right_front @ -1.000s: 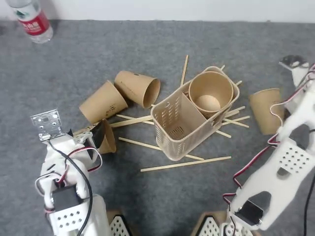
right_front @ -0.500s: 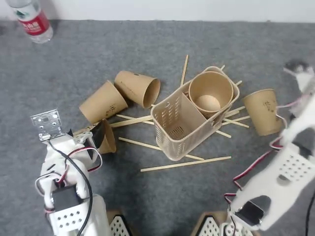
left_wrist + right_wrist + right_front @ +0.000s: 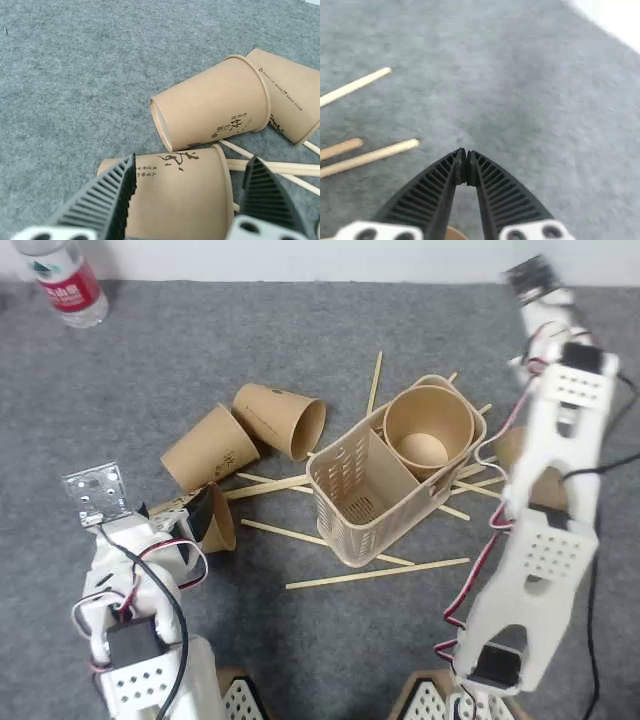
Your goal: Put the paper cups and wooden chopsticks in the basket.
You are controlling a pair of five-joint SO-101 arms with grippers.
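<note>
So far only one paper cup [image 3: 425, 445] sits in the basket [image 3: 350, 480]; other cups [image 3: 208, 448] and the chopsticks [image 3: 378, 573] lie outside on the table [image 3: 150, 360]. The left end effector [image 3: 192, 162] is spread around a lying cup [image 3: 185, 200], the right end effector [image 3: 465, 165] pinched together, empty.

L gripper [image 3: 191, 163] jaws wide, R gripper [image 3: 466, 156] jaws pinched
</note>
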